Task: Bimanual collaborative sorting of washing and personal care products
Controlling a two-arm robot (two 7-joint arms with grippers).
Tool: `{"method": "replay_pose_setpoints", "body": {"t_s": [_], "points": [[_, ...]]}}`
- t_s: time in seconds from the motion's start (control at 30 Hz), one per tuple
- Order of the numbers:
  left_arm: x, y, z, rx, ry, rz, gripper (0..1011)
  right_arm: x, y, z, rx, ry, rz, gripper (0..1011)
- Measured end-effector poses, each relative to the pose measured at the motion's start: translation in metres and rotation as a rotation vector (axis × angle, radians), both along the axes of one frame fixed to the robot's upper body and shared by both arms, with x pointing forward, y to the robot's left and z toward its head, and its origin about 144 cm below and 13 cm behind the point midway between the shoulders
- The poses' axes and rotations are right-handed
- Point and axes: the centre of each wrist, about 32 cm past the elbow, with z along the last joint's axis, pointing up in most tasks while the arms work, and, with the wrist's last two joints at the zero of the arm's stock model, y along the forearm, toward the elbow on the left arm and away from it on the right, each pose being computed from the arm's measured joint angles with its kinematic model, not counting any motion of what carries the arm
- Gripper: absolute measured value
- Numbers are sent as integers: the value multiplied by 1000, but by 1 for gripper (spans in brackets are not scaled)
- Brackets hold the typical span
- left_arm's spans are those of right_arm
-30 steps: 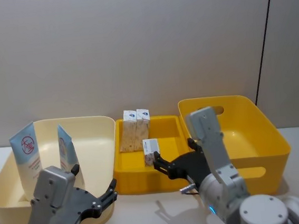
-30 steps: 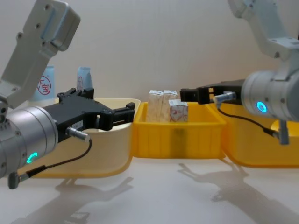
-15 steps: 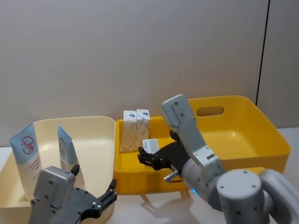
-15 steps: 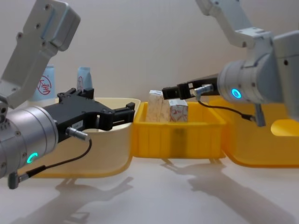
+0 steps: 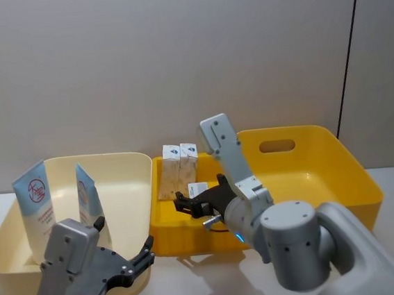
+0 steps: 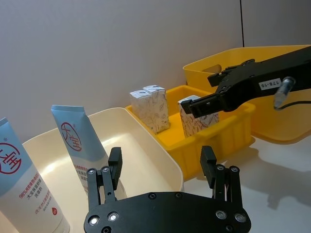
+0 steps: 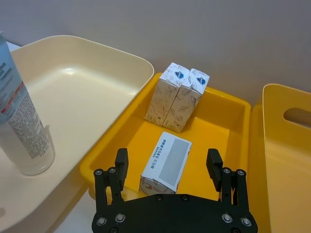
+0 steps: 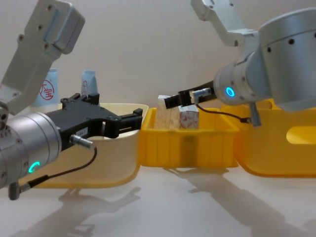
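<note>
Pale table (image 8: 173, 212), cream bin (image 5: 114, 156) left, small yellow tray (image 5: 170, 241) middle, large yellow bin (image 5: 360, 205) right

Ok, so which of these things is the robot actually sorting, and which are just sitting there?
Being sorted:
- two tubes in the cream bin
- three cartons in the small yellow tray, open right gripper over the front one

Just there:
- cream bin, small yellow tray, big yellow bin
- left gripper, open, idle by the cream bin

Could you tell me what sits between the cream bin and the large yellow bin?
In the head view, a small yellow tray holding three cartons; the right gripper hovers near the front carton.
</note>
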Motion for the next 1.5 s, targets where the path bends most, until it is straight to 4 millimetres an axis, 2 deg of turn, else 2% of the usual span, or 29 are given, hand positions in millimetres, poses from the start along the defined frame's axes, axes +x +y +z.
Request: {"method": "replay_pose_setpoints", "body": {"t_s": [0.63,0.87,0.93,1.07,1.1,1.17,1.2,1.33,1.5], "points": [[0,0,0,0,0,0,1003,16,21,4,51,131,-66,999],[0,0,0,0,0,0,1003,17,25,4,59,149,-72,869],[0,0,0,0,0,0,1003,17,25,4,60,152,-73,784],[0,0,0,0,0,0,1003,18,26,4,62,157,-75,686],[0,0,0,0,0,0,1003,18,27,4,63,159,-76,627],[0,0,0,0,0,0,1003,18,27,4,64,160,-76,591],[0,0,0,0,0,0,1003,18,27,4,65,161,-77,535],[0,0,0,0,0,0,1003,18,28,4,66,164,-77,472],[0,0,0,0,0,0,1003,18,28,4,67,166,-78,451]]}}
